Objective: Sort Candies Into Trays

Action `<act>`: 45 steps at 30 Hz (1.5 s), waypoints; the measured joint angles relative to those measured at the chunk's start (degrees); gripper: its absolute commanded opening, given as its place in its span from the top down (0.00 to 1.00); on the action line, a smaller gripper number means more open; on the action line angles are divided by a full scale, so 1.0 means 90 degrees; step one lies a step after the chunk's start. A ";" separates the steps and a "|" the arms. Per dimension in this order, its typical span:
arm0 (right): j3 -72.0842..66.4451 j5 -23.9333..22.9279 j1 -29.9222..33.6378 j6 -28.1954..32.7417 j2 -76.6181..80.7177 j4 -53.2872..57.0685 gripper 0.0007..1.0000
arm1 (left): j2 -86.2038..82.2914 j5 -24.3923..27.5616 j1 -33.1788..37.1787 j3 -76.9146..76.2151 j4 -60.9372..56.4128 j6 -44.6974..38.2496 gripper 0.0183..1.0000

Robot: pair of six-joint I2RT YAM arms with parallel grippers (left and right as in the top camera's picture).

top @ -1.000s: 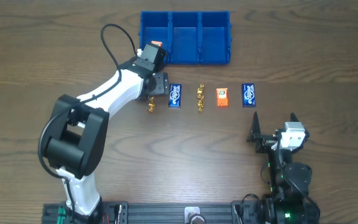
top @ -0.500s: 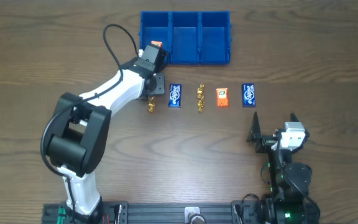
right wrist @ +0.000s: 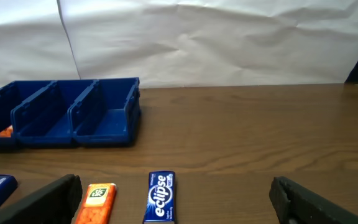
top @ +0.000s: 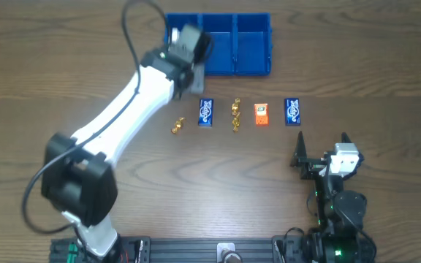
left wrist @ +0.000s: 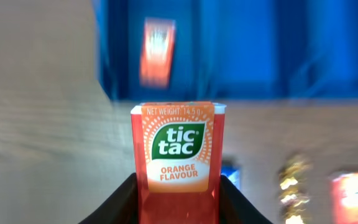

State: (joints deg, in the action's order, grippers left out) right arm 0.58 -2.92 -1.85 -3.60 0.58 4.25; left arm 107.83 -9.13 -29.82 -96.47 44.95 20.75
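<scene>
so the left gripper (top: 190, 44) is swinging up away from the row of candies (top: 261, 114) and is now sitting in the upper middle of the top view, right by the left end of the blue tray (top: 271, 45). It's clamping the orange mint box (left wrist: 178, 149) upright between its fingers. The wrist view is showing another orange box (left wrist: 157, 51) already lying in that end compartment just ahead, so I'm guessing it's lining up a drop there. The right gripper (top: 321, 146) is staying parked at the lower right, jaws wide apart, nothing in them
</scene>
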 measured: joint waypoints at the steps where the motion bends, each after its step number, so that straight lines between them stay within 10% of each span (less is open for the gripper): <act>1: 0.0000 0.0000 0.0000 0.0000 0.0000 -0.0005 0.00 | -0.0056 -0.0053 0.0002 -0.0226 0.0007 -0.0007 0.77; 33: 0.0000 0.0000 0.0000 0.0000 0.0000 -0.0002 0.00 | 0.2509 0.0491 0.0976 -0.2346 -0.0214 -0.0311 0.70; 39: 0.0000 0.0000 0.0000 0.0002 0.0000 -0.0002 0.00 | 0.2509 0.0551 0.0974 -0.2346 -0.0216 -0.0338 0.00; 45: 0.0000 0.0000 0.0000 0.0000 0.0000 -0.0002 0.00 | 0.2506 0.0576 0.0920 -0.2346 -0.0160 -0.0333 0.00</act>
State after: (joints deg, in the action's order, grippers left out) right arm 0.58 -2.92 -1.85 -3.60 0.58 4.23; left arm 130.39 -3.95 -21.54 -117.58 43.51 17.76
